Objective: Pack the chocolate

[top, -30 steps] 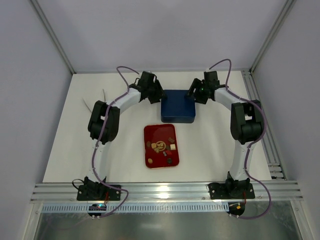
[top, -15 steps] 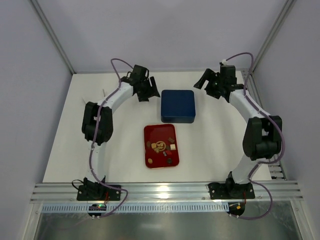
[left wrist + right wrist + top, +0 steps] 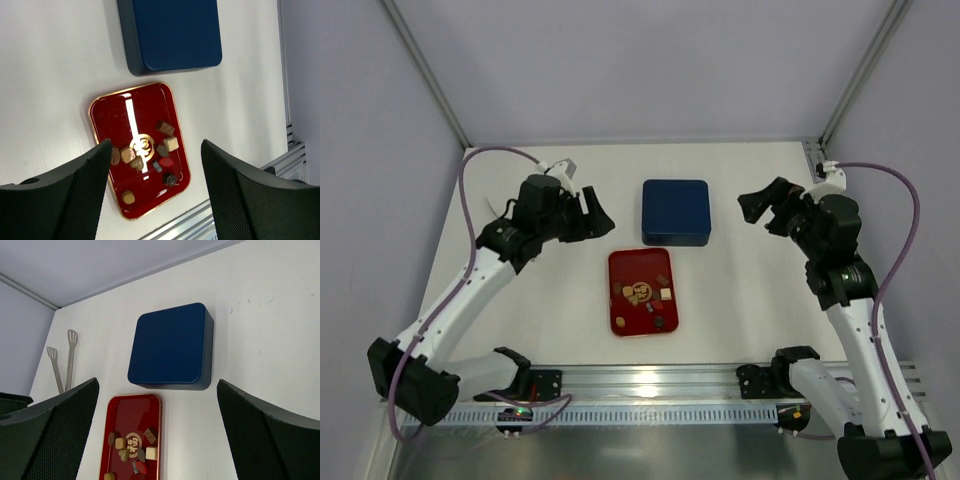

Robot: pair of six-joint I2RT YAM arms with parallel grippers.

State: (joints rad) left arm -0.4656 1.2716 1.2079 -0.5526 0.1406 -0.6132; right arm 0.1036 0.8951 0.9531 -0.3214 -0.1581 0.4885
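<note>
Chocolate: small square and round pieces, brown, tan and cream (image 3: 150,152), clustered on the near half of a glossy red rectangular tray with a gold rim (image 3: 107,117).
Box: matte dark blue square box, rounded corners (image 3: 675,210), just beyond the tray.
Left gripper (image 3: 597,215): black mesh-textured fingers spread wide, empty.
Right gripper (image 3: 761,212): fingers wide apart, empty.

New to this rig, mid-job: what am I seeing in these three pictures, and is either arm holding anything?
Two robot arms are bolted at the near edge of the table. The wide picture looks down from above and behind them. The other two come from wrist cameras, their own black fingers at the bottom. On the table lie a closed dark blue box, a red tray of small chocolates, and metal tongs. The left gripper and right gripper are open, empty.
</note>
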